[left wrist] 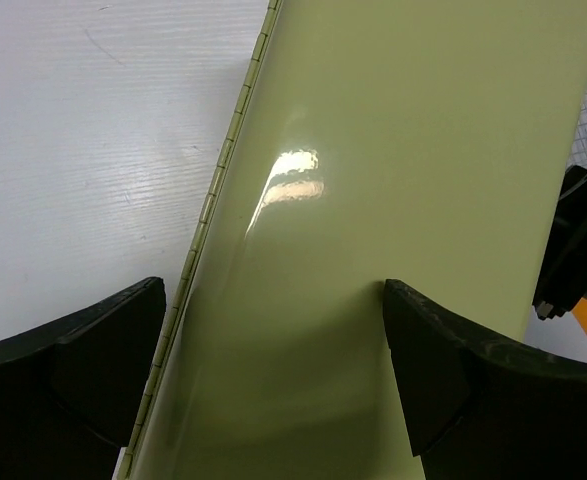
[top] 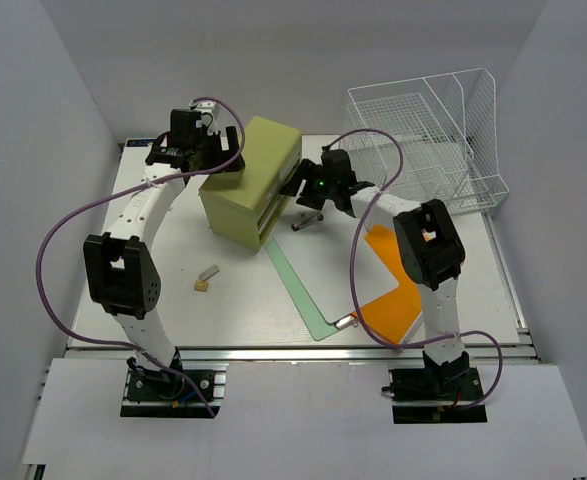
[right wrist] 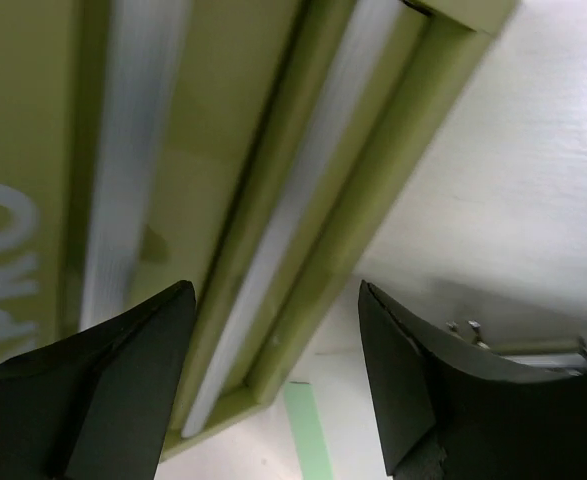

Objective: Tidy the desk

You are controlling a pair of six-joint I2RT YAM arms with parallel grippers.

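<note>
Looks barely started, left claw (left wrist: 273, 380) and right claw (right wrist: 278, 385) both spread at the drawer box (top: 248, 185), orange folder (top: 401, 300) loose lower right on worktop (top: 243, 310).

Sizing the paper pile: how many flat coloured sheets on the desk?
2 on the desk: a green sheet runs forward from the drawer box; an orange sheet lies right of it. Others may be hidden.

Bright, even light from above; soft shadows fall on the white counter (top: 243, 310); a glare patch sits on the green box (left wrist: 293, 175) in the left wrist view; the right wrist view is blurred.
</note>
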